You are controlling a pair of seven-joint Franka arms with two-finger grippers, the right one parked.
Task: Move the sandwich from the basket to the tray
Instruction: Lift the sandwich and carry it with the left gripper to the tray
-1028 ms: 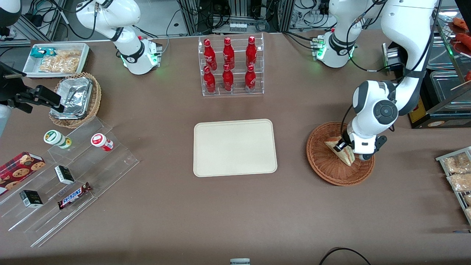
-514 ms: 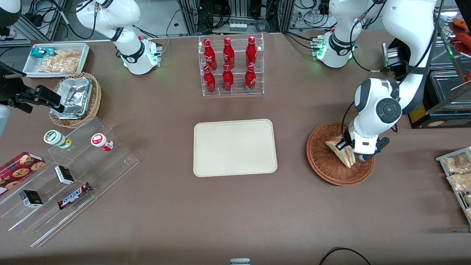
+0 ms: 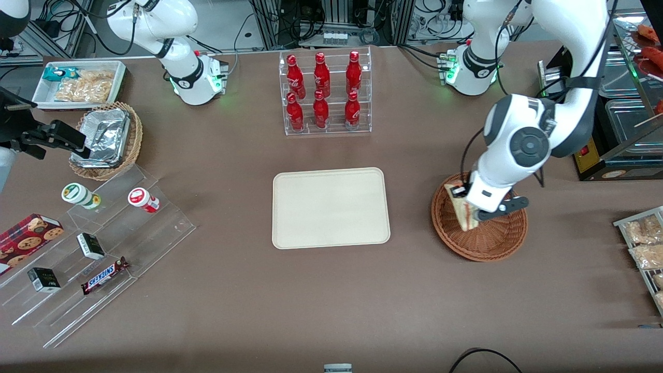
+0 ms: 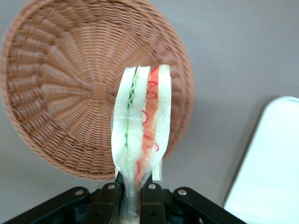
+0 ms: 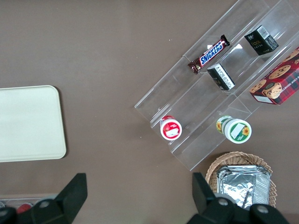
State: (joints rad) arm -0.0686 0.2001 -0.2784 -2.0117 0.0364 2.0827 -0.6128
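tool [image 4: 133, 200] clamped on sandwich [image 4: 140, 140] | held on edge, long axis running out from fingers | above basket [image 4: 56, 93]

The gripper [image 4: 132, 196] has its two black fingers [image 4: 108, 200] pressed against the sides of the sandwich [image 4: 141, 140], pinching it at its narrow end. The sandwich stands on edge between them, its cut face turned to the camera: three pale bread layers with a green stripe in one seam and a red-orange stripe in the other, all under a clear wrap. The basket [image 4: 60, 93] lies below the sandwich, round and reddish-brown, its woven bottom bare. The sandwich hangs over the basket's inside, clear of the weave. Beside the basket, a rounded corner of the cream tray [image 4: 271, 163] rests on the brown table [image 4: 233, 46].
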